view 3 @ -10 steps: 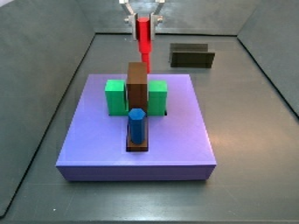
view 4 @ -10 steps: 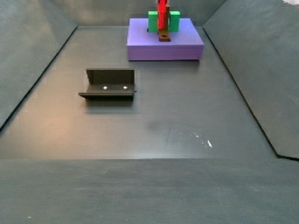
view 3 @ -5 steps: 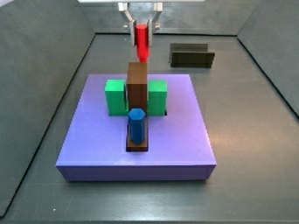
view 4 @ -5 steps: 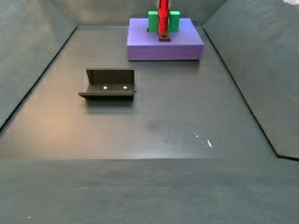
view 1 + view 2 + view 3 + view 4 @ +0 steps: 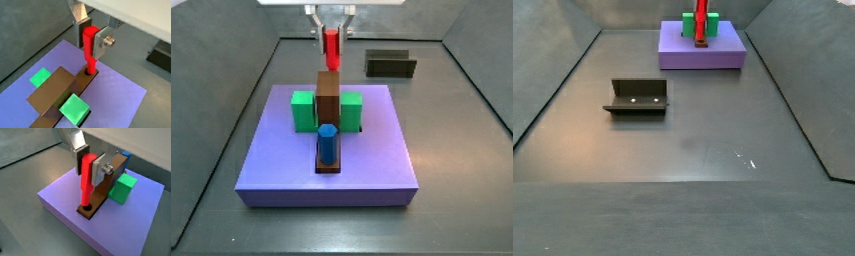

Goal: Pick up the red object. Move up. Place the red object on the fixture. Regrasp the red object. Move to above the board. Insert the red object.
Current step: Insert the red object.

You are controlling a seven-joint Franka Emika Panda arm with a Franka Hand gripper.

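My gripper [image 5: 91, 38] is shut on the red object [image 5: 89, 52], a thin upright red peg pinched near its top between the silver fingers [image 5: 101, 43]. Its lower end hangs just above a dark hole [image 5: 85, 207] at one end of the long brown block [image 5: 107, 190]. That block lies on the purple-blue board [image 5: 60, 203]. In a side view the gripper [image 5: 331, 34] hangs over the board's [image 5: 331, 160] far end with the red object [image 5: 331, 48] behind the brown block [image 5: 329, 98]. The dark fixture [image 5: 637, 97] stands apart on the floor and holds nothing.
Green blocks [image 5: 303, 110] [image 5: 350, 112] flank the brown block. A blue hexagonal peg [image 5: 327, 143] stands in its near end. The fixture [image 5: 390, 64] sits beyond the board to the right. Grey walls enclose the floor [image 5: 687, 150].
The gripper has come down a little with the red object, and less of the peg shows above the brown block. Nothing else has moved.
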